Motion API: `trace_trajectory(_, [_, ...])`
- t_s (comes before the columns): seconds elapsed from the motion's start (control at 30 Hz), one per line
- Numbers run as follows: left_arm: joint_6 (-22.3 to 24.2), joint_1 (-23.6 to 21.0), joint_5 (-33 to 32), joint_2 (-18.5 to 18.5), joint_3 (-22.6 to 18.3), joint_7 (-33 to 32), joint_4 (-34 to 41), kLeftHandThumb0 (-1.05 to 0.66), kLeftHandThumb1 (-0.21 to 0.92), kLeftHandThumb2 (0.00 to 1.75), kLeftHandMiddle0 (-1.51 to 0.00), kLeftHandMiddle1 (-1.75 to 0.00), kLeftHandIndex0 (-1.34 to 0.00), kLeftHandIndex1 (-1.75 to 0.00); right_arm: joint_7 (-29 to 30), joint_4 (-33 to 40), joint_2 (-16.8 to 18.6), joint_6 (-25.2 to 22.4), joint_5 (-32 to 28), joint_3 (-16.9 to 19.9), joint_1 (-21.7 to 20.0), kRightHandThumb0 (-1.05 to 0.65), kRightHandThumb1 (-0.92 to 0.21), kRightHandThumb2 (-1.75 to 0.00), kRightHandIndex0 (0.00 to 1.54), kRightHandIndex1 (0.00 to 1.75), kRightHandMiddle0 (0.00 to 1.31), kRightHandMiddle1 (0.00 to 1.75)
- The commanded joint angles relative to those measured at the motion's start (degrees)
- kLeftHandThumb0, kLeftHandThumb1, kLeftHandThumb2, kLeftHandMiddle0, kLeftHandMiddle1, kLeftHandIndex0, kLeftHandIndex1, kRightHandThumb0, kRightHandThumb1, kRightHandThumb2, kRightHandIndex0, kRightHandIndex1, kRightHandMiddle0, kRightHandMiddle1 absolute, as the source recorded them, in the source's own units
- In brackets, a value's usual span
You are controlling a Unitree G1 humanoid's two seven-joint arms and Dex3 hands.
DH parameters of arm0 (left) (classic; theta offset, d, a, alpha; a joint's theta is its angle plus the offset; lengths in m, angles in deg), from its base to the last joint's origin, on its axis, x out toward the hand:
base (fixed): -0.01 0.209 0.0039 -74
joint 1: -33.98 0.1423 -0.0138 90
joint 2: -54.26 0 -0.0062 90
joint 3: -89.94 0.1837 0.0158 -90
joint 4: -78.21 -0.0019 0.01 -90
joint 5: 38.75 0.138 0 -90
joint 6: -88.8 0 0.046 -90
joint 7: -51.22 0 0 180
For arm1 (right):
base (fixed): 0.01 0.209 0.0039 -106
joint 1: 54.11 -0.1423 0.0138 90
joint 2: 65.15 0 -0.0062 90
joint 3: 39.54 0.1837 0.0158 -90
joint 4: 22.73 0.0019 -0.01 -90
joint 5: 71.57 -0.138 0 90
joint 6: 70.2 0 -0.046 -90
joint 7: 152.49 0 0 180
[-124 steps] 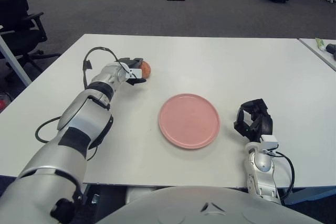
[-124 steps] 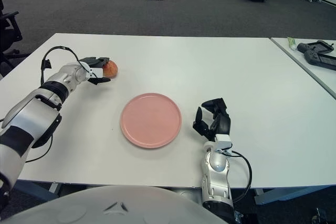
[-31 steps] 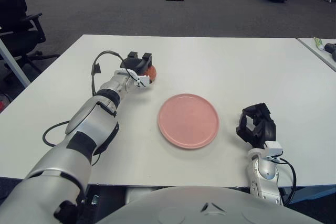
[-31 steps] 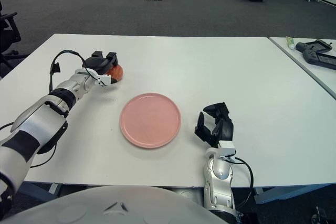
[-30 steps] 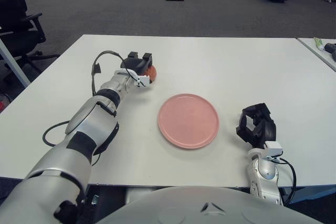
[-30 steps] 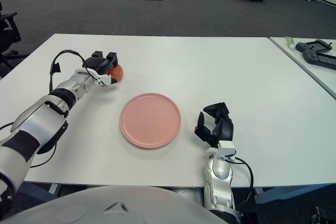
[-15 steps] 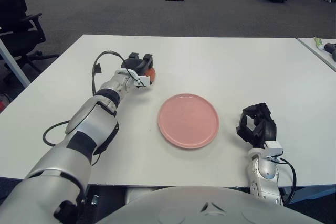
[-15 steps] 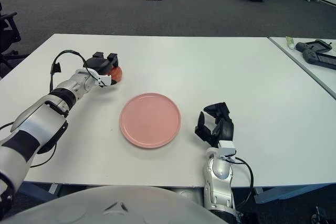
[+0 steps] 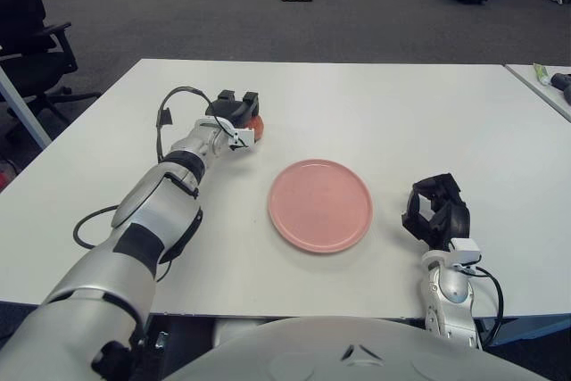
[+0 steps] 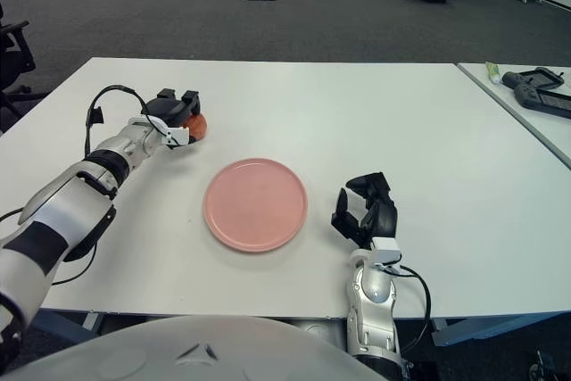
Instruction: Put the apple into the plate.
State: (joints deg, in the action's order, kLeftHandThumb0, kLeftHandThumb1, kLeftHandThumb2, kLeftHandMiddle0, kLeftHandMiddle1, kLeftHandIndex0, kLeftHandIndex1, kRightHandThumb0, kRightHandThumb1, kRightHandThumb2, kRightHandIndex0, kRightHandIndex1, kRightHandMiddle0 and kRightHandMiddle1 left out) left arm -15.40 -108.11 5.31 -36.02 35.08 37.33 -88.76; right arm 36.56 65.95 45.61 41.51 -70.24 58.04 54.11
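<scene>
Beside apple [image 9: 255,122], not yet gripping: left hand [image 9: 234,114], plate [image 9: 320,205] well apart.

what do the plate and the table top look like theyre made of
Plate: pink, even colour with a soft sheen and a thin raised rim, likely glazed ceramic or melamine; the look leaves it open. Table: flat white, matte, seamless top, probably laminate board. The left hand is partly open beside the apple; the right hand shows right of the plate.
</scene>
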Motion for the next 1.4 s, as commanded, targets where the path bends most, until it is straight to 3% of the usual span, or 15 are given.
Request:
trace_trajectory(0.0, [2.6, -0.2, 1.5, 0.1, 1.3, 1.9, -1.3, -0.80, 0.50, 0.88, -0.01, -1.10, -0.01, -1.22, 0.2, -0.2, -0.6, 0.5, 0.1, 0.4, -1.3, -0.41, -0.56, -1.02, 0.61, 1.41, 0.42, 1.75])
trace_trajectory(0.07, [3.8, -0.2, 2.1, 0.4, 1.9, 2.0, -1.4, -0.86, 0.65, 0.72, 0.00, -0.58, 0.00, -0.78, 0.3, 0.0, -0.6, 0.5, 0.4, 0.4, -1.1, -0.41, -0.56, -1.02, 0.61, 1.42, 0.42, 1.75])
trace_trajectory(0.17, [5.2, -0.1, 2.4, 0.7, 2.3, 2.0, -1.5, -0.90, 0.76, 0.61, 0.00, -0.20, 0.00, -0.44, 0.3, 0.3, -0.6, 0.3, 0.4, 0.4, -0.8, -0.41, -0.56, -1.02, 0.61, 1.42, 0.42, 1.75])
trace_trajectory(0.27, [6.2, 0.0, 2.6, 1.0, 2.4, 1.8, -1.5, -0.94, 0.82, 0.54, 0.00, -0.07, 0.00, -0.16, 0.4, 0.8, -0.6, -0.4, 0.4, 0.4, -0.5, -0.41, -0.56, -1.02, 0.61, 1.42, 0.42, 1.75])
trace_trajectory(0.37, [6.7, 0.1, 2.7, 1.2, 2.5, 1.3, -1.4, -0.95, 0.84, 0.52, 0.00, -0.02, 0.00, -0.05, 0.5, 1.2, -0.6, -0.7, 0.6, 0.5, -0.2, -0.41, -0.56, -1.02, 0.61, 1.42, 0.42, 1.75])
trace_trajectory(0.87, [8.1, 0.7, 1.2, 2.0, 1.2, -1.1, -1.4, -0.93, 0.83, 0.46, 0.00, 0.00, 0.00, 0.00, 0.7, 2.8, -0.5, -2.3, 0.3, 0.4, 0.8, -0.41, -0.55, -1.03, 0.60, 1.43, 0.42, 1.75])
trace_trajectory(1.37, [9.5, 0.8, 0.6, 3.2, 0.0, 0.9, -1.6, -0.95, 0.90, 0.41, 0.00, 0.00, 0.00, 0.00, -0.5, 3.5, -0.6, -1.8, -0.8, 0.4, 1.7, -0.40, -0.57, -1.01, 0.59, 1.43, 0.41, 1.75])
